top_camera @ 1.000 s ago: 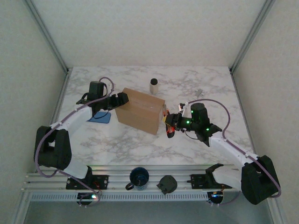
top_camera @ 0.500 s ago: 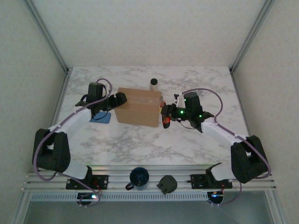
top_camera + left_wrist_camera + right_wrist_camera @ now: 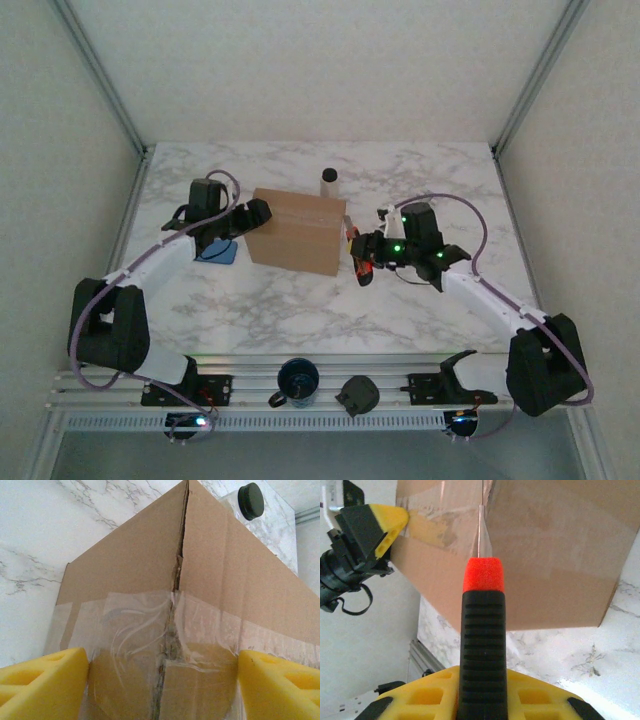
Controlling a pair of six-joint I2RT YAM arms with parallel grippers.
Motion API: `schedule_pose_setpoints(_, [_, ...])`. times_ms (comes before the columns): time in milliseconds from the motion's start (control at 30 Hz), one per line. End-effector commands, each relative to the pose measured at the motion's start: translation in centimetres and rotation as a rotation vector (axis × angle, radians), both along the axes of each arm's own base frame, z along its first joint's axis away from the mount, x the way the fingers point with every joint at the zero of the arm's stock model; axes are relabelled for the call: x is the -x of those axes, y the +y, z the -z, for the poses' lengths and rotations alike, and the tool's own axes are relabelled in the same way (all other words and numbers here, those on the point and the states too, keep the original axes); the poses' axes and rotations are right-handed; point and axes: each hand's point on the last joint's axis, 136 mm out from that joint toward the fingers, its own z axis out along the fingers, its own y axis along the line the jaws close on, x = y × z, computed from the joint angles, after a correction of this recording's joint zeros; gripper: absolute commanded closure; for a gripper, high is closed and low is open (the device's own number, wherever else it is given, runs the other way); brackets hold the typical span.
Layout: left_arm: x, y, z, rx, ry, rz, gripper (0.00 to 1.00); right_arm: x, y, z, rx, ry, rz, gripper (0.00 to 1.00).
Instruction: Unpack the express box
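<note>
Right, express box (image 3: 296, 232) sits centre of the bench (image 3: 250, 310), sealed. My left fingers (image 3: 42, 672) spread against its end; right fingers (image 3: 425, 695) pinch the knife (image 3: 482, 640), blade at the tape (image 3: 451, 515). Next: slit it, shallow.

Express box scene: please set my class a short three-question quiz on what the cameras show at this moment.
1. True or false: the right gripper holds a knife aimed at the express box.
2. What lies over the seam at the box's end? A. clear tape B. string C. staples
3. What colour is the cap of the bottle beyond the box?
Key: 1 true; 2 A; 3 black.
</note>
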Motion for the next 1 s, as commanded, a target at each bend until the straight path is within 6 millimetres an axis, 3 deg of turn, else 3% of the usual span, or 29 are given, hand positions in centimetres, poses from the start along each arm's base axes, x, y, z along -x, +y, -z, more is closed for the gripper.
schedule_pose_setpoints(0, [3.9,1.3,7.0,-0.085,0.262,-0.056,0.25,0.8,-0.2,0.0,-0.019,0.004,-0.027,1.0])
schedule_pose_setpoints(367, [3.9,1.4,6.9,-0.086,0.256,-0.061,0.24,0.2,-0.6,0.4,-0.023,0.013,0.009,1.0])
schedule_pose_setpoints(567, [4.1,1.3,6.9,-0.086,0.257,-0.054,0.24,-0.7,-1.3,-0.9,-0.056,-0.032,0.049,1.0])
schedule_pose_setpoints(967, [4.0,1.1,6.7,-0.076,0.251,-0.047,0.24,-1.7,0.1,-1.4,-0.125,-0.022,0.0,1.0])
